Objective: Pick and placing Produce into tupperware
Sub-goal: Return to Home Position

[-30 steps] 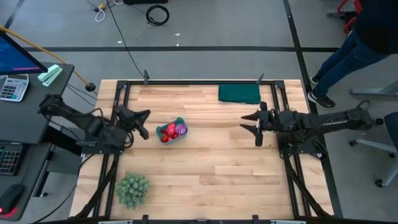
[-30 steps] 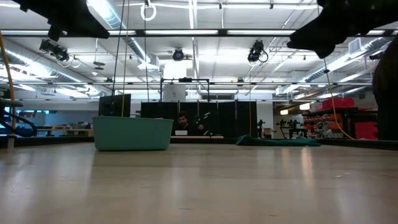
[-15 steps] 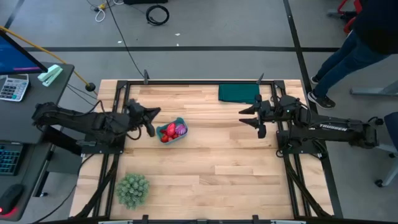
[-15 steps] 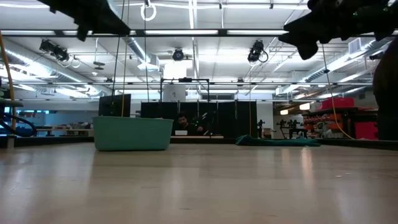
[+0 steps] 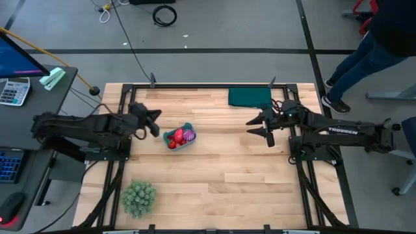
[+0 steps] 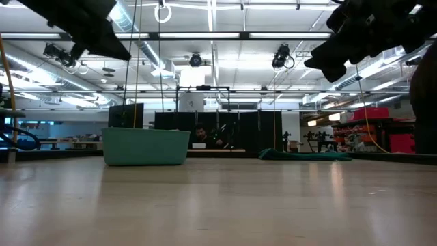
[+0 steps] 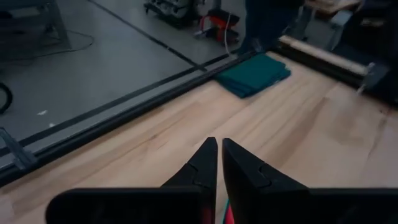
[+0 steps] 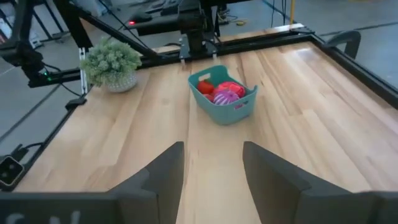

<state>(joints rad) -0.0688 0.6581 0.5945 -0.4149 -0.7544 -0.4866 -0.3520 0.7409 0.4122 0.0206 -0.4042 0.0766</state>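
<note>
The teal tupperware (image 5: 180, 137) stands on the table's left half with red produce (image 8: 212, 87) and the spiky magenta piece (image 8: 227, 96) inside; in the low view only the tupperware's wall (image 6: 145, 147) shows. My left gripper (image 5: 152, 122) hangs just left of the tupperware, above the table, shut and empty; in its wrist view my left gripper (image 7: 219, 152) points toward the far edge. My right gripper (image 5: 259, 127) hovers over the table's right half, open and empty, facing the tupperware (image 8: 224, 94) from a distance.
A dark green folded cloth (image 5: 250, 97) lies at the far edge, just beyond my right gripper. A fuzzy green plant (image 5: 138, 198) sits at the near left corner. Bare wood lies between the tupperware and my right gripper. A person stands off the table's far right corner.
My left arm has swung its gripper a little toward the far edge, staying beside the tupperware. My right gripper has shifted slightly toward the table's left. In the low view both arms now reach lower into the picture. The tupperware and its contents have not moved.
</note>
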